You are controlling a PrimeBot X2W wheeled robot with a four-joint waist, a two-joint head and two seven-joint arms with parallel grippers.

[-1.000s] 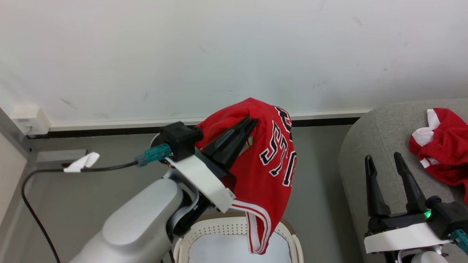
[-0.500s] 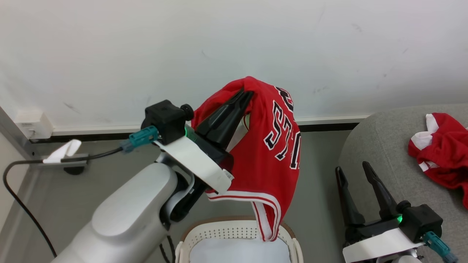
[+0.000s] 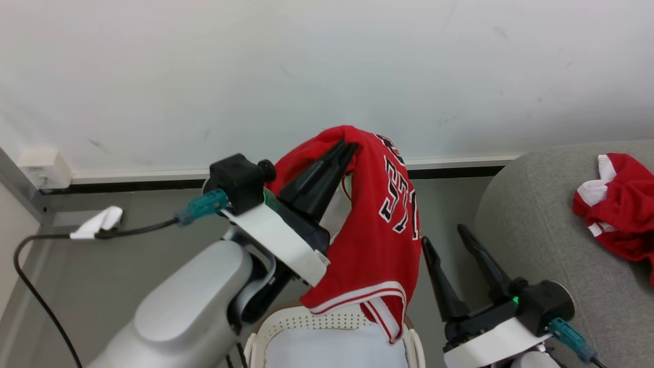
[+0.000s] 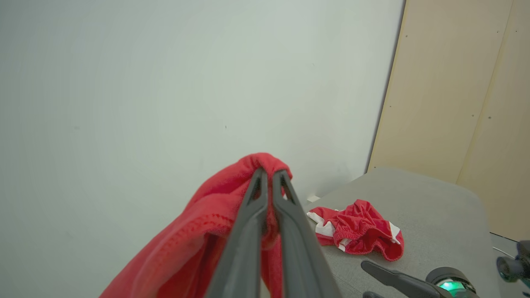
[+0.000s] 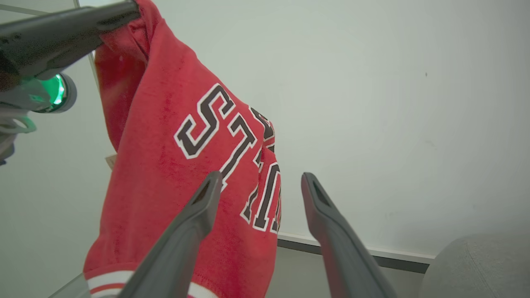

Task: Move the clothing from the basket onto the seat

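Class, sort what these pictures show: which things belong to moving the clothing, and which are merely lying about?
Job: held red jersey, second red jersey, basket, seat, left tool, right tool.
Lying about: pale fabric, black cable, wall box.

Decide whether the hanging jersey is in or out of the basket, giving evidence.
Out: the left gripper, shut, holds the jersey aloft by a fold; its hem dangles over the basket, contact unclear.

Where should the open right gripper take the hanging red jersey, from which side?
Probably the jersey at its right edge above the white-trimmed hem, from the seat side: it hangs free there facing the right gripper, while the left gripper pinches its top.
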